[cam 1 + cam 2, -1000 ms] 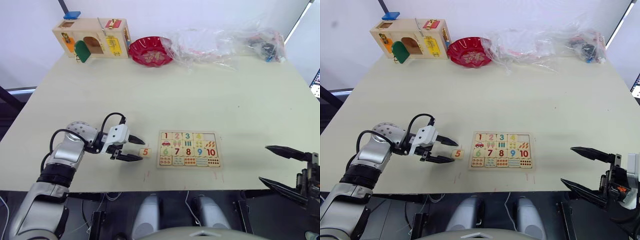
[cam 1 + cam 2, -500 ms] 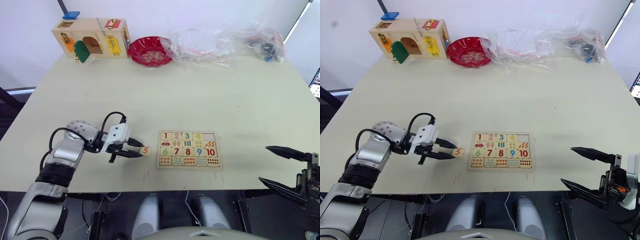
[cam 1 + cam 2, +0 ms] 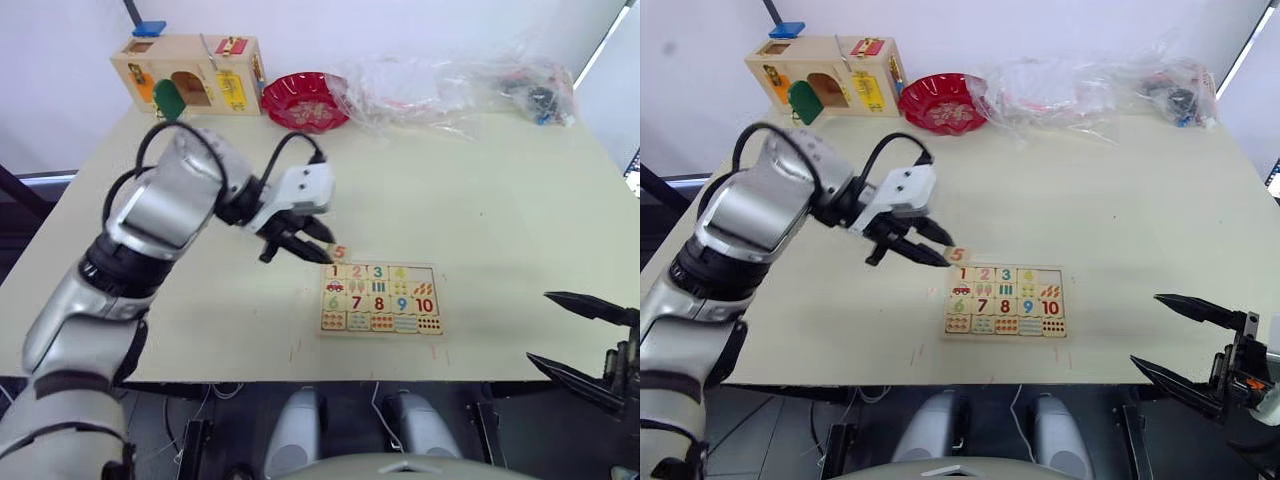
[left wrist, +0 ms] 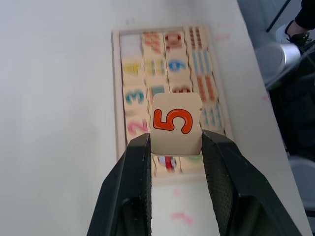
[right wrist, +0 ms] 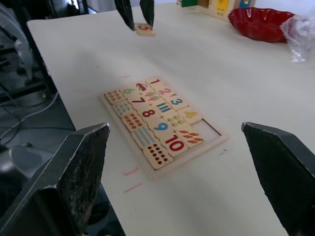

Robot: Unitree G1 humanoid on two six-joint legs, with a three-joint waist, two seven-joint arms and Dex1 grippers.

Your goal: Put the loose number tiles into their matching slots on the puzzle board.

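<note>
Counter [image 3: 480, 190]: puzzle board [image 3: 380, 297] low centre of left eye view. Top row reads 1-4; empty slot [image 5: 208, 127] at row's right end. Left gripper [image 3: 315, 243] nearer arm, fingers clamped on 5 tile [image 4: 175, 121], held above board's upper-left corner. Slot lies rightward along top row from tile. Right gripper [image 3: 585, 340] lower right, fingers wide apart, holding nothing.

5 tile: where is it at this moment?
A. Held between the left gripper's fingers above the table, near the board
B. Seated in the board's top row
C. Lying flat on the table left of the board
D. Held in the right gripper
A: the 5 tile sits pinched in the left gripper, lifted near the board; the top-row slot beside the 4 is bare.
</note>
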